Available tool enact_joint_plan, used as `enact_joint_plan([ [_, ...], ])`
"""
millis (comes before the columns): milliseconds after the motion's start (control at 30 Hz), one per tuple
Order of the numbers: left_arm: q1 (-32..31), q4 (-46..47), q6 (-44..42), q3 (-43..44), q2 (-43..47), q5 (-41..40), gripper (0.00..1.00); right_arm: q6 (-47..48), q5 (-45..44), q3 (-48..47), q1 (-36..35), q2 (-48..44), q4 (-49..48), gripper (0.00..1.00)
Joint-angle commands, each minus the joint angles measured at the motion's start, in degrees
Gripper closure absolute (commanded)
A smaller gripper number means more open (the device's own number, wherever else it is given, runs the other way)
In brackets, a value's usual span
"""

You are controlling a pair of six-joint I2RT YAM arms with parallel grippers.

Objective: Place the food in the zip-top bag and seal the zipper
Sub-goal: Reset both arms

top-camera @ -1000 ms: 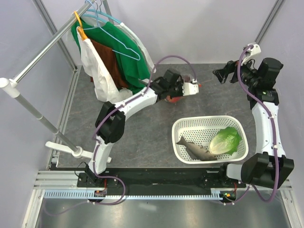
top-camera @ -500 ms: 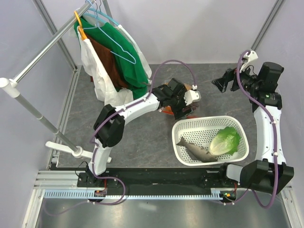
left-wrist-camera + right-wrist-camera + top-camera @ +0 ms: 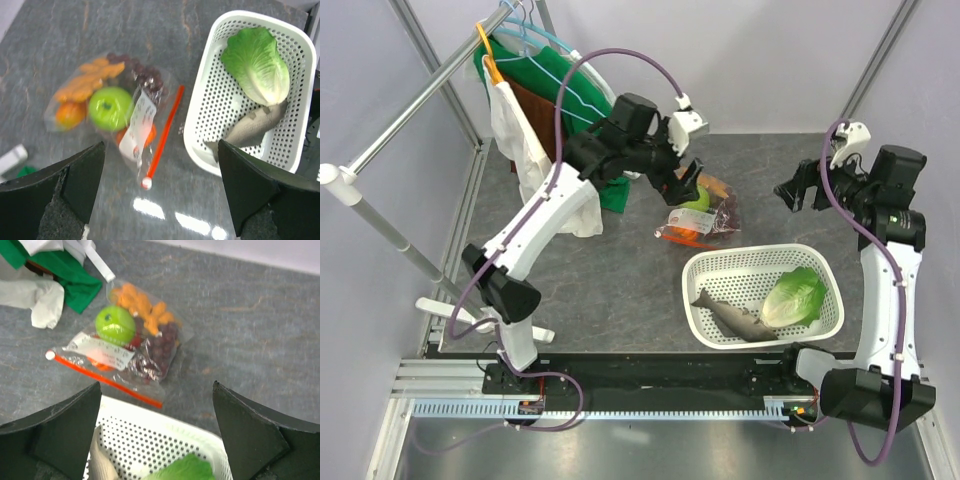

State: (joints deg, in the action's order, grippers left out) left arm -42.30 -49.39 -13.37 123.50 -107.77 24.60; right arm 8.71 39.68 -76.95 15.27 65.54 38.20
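Note:
The zip-top bag (image 3: 700, 218) lies flat on the grey table, just behind the basket. Through the plastic I see a green apple (image 3: 111, 107), orange pieces (image 3: 85, 82) and dark grapes (image 3: 145, 75). Its orange-red zipper (image 3: 164, 132) runs along the edge facing the basket. My left gripper (image 3: 683, 186) hangs open above the bag, holding nothing. My right gripper (image 3: 797, 187) is open too, hovering right of the bag, which shows in its view as well (image 3: 130, 345). Green lettuce (image 3: 795, 297) and a grey fish (image 3: 732, 315) lie in the white basket (image 3: 705, 262).
A clothes rail (image 3: 410, 100) with hangers carries green, brown and white garments (image 3: 570, 90) at the back left, close behind my raised left arm. Loose green and white cloth (image 3: 55, 280) lies on the table left of the bag.
My left gripper went from shut to open, let go of the bag and rose back toward the clothes rail. The bag now lies free on the table. The right arm shifted only slightly.

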Motion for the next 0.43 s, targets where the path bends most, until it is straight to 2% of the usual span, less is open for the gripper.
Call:
enact_joint_plan([
  [0,1.1,-6.5,4.0,-3.9,5.4,-0.1,0.00,-1.2,-3.9,5.3,0.3,-3.6,1.7,0.02],
  [200,1.0,-6.3,3.9,-12.5,7.8,-1.7,0.00,-0.4,-3.9,12.7,0.3,-8.3,2.0,0.02],
  [400,0.8,-6.3,3.7,-9.0,3.8,-3.7,0.00,0.5,-4.9,13.2,0.3,-8.7,2.8,0.02],
])
